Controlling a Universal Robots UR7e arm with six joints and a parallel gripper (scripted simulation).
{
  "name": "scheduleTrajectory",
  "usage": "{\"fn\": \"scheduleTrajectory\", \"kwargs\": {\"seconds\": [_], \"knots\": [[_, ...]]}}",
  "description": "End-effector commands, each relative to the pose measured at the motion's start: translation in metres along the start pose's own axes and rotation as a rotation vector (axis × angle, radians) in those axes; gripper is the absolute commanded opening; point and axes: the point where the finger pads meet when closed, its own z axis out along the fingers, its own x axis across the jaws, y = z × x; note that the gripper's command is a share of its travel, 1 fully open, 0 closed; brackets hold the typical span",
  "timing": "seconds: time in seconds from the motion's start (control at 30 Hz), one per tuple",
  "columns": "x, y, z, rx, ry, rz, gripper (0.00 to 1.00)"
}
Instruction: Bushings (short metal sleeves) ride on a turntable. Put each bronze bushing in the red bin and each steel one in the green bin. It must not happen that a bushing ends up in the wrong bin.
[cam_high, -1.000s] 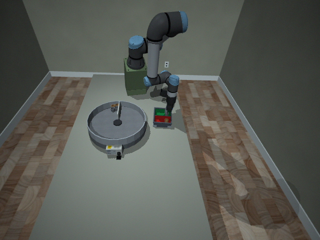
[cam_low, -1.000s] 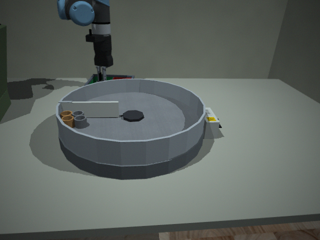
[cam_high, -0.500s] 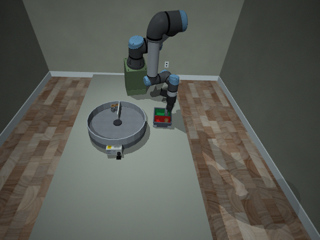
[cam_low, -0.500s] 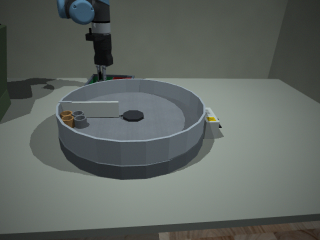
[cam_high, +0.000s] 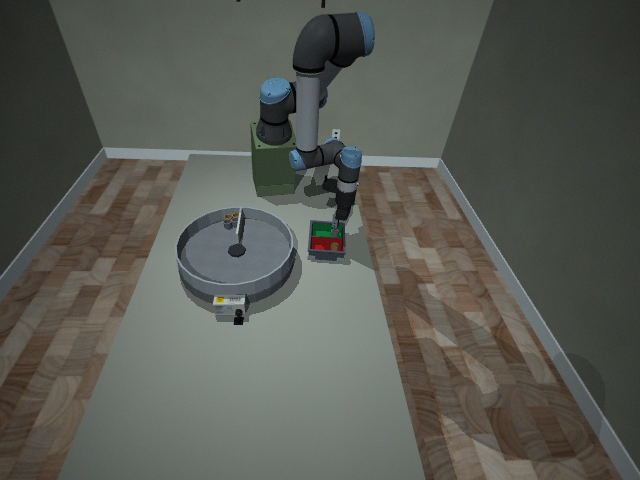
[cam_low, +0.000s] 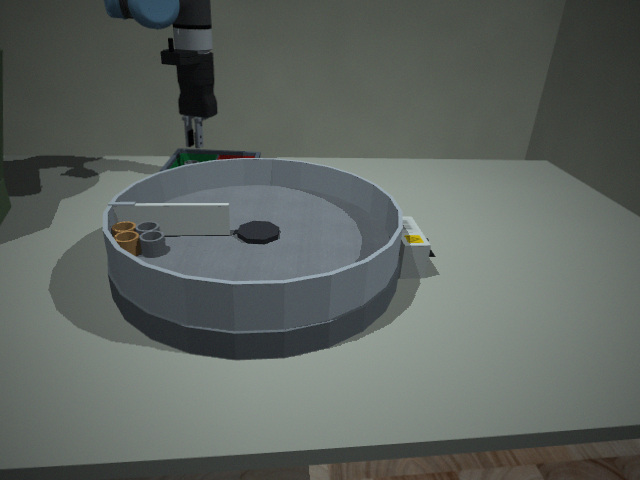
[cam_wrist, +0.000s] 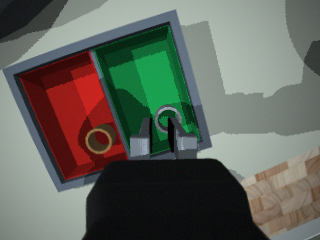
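Observation:
My gripper (cam_high: 335, 226) (cam_low: 193, 146) (cam_wrist: 160, 128) is partly open and empty, above the green bin (cam_high: 320, 227) (cam_wrist: 150, 62). A steel bushing (cam_wrist: 167, 107) stands in that bin, below and partly behind the right finger in the wrist view. A bronze bushing (cam_high: 334, 246) (cam_wrist: 110, 132) is in the red bin (cam_high: 319, 241) (cam_wrist: 75, 100), near the divider. On the turntable (cam_high: 258, 263) (cam_low: 248, 263), two bronze bushings (cam_low: 127, 243) (cam_low: 124, 228) are near the wall. Two steel bushings (cam_low: 152, 244) (cam_low: 148, 228) are close beside them.
A white upright plate (cam_high: 238, 225) (cam_low: 180, 219) crosses part of the turntable from its rim toward the dark hub (cam_high: 236, 250) (cam_low: 258, 232). The bushings are beside this plate. A white box (cam_high: 229, 304) (cam_low: 415, 248) is at the turntable's outer side.

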Motion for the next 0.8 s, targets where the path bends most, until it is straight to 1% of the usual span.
{"fn": "scheduleTrajectory", "kwargs": {"seconds": [0.0,0.03,0.1,0.2,0.3,0.47,0.77], "knots": [[0.000,0.000,-0.019,0.000,0.000,0.000,0.42],[0.000,0.000,-0.027,0.000,0.000,0.000,0.42],[0.000,0.000,-0.027,0.000,0.000,0.000,0.42],[0.000,0.000,-0.051,0.000,0.000,0.000,0.42],[0.000,0.000,-0.051,0.000,0.000,0.000,0.42],[0.000,0.000,-0.091,0.000,0.000,0.000,0.42],[0.000,0.000,-0.091,0.000,0.000,0.000,0.42]]}}
